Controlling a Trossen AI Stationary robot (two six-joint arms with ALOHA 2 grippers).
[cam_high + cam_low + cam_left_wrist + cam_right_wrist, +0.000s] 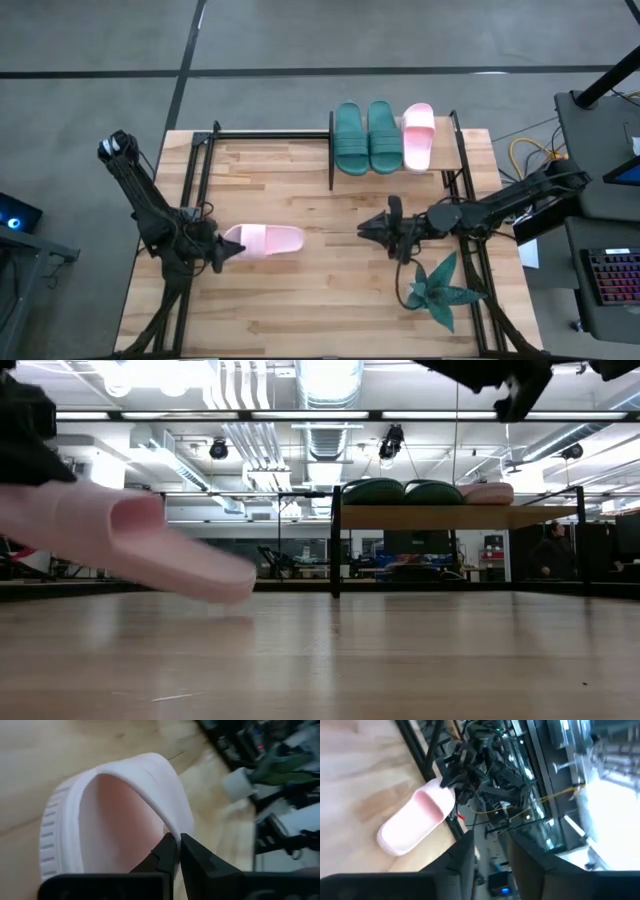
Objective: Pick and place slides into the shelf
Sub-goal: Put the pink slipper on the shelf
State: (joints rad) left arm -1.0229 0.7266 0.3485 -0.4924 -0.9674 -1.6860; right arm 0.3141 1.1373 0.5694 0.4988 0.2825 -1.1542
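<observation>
Slides on the shelf (455,165) number three in the overhead view: two dark teal slides (365,137) side by side and one pink slide (418,135) just beside them, all well beyond the right claw (368,231). A fourth pink slide (262,241) is held above the wooden worktop (300,300), one end touching the left claw (232,250), the rest stretching away from it toward the right claw. The right claw hangs over the middle of the worktop, with a teal spiky plant (440,290) close behind it. Whether the right claw's fingers are apart cannot be told from above.

From worktop height, the pink slide (130,540) fills the left side, tilted, its near end raised by the dark left claw (25,430) and its far end dipping toward the worktop (320,660). Farther back stands the shelf (450,517) with the two teal slides (405,491) and the pink one (488,492) on top.

The left wrist camera shows the left claw (177,851) with its fingers (165,855) together, clamped on the rim of the pink slide (115,815), which curves away directly ahead.

The right wrist camera shows the right claw (487,855) with its fingers (462,855) apart and holding nothing; the pink slide (415,822) is held above the worktop (360,775) by the left claw, well ahead of it.
</observation>
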